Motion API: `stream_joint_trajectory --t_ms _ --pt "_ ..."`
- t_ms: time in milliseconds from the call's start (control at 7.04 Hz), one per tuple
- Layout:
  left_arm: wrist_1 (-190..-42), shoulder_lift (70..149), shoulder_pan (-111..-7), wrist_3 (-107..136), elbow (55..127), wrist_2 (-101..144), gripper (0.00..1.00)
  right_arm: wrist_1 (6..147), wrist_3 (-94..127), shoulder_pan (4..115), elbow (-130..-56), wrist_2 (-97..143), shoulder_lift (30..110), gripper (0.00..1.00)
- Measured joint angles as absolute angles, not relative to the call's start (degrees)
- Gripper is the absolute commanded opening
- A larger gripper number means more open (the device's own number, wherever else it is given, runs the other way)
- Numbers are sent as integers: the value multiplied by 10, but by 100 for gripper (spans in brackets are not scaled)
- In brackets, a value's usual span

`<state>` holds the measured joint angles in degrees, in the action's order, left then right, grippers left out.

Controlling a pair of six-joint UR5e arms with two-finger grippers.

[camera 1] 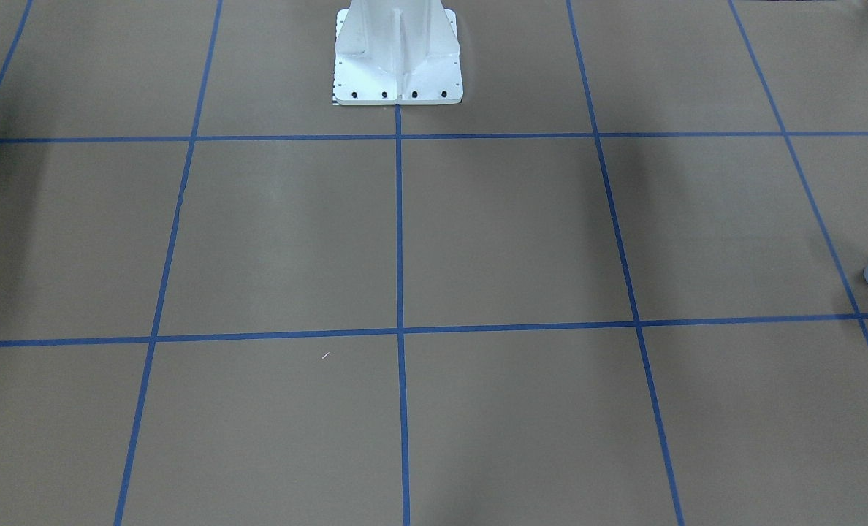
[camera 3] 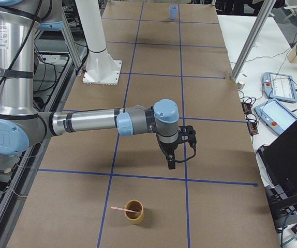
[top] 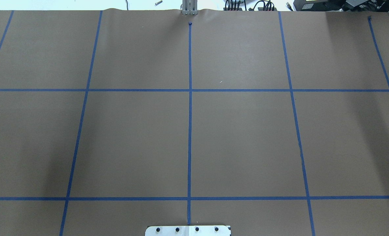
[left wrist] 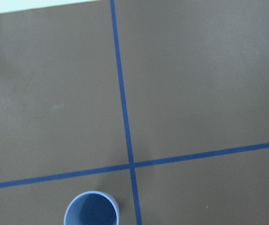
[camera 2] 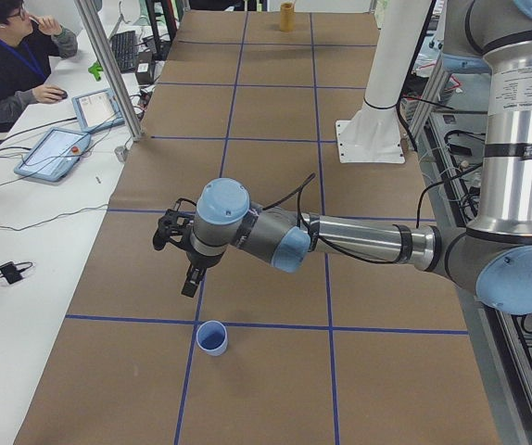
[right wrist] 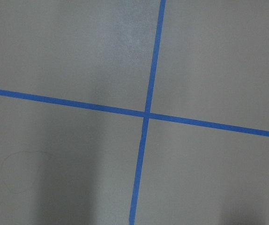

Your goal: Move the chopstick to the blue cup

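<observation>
The chopstick (camera 3: 121, 208) lay at the bottom of the right side view. It was thin and pink. It rested across a tan cup (camera 3: 134, 215), and its end stuck out past the cup's left rim. The tan cup stood on the table (top: 132, 141), just below a blue tape line (camera 3: 138, 176).

The blue cup (camera 2: 212, 337) stood upright at the other end of the table. In the left side view it was near the bottom, just under a tape line. In the left wrist view it sat at the bottom edge, left of where two lines crossed. Nothing could be seen inside it. In the front view only a bit of it showed at the right edge. The two cups were well apart.

The left arm (camera 2: 359, 243) reached out high over the table. The left claw (camera 2: 191, 281) pointed down, much higher than the blue cup and not touching it. It was not clear if this claw was open or closed.

The right arm (camera 3: 86, 121) reached out too. The right claw (camera 3: 170, 161) pointed down, above and to the right of the tan cup. Its state was also not clear.

The right wrist view showed only brown table and crossed tape. A person (camera 2: 11, 56) sat at a desk in the upper left of the left side view.
</observation>
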<state>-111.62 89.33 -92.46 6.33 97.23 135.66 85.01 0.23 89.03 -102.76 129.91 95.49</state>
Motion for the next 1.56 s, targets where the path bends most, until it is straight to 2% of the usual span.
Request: stream_joint_trajectory --t_ms 711,1279,1563 --pt "-1216 866 -911 60 952 1349 98 797 49 888 -1022 1320 956 100" --pt "-1304 860 -874 71 831 1294 98 791 76 882 -1022 1320 954 100" --pt "-1317 861 -848 91 810 1293 98 791 76 882 -1022 1319 954 100"
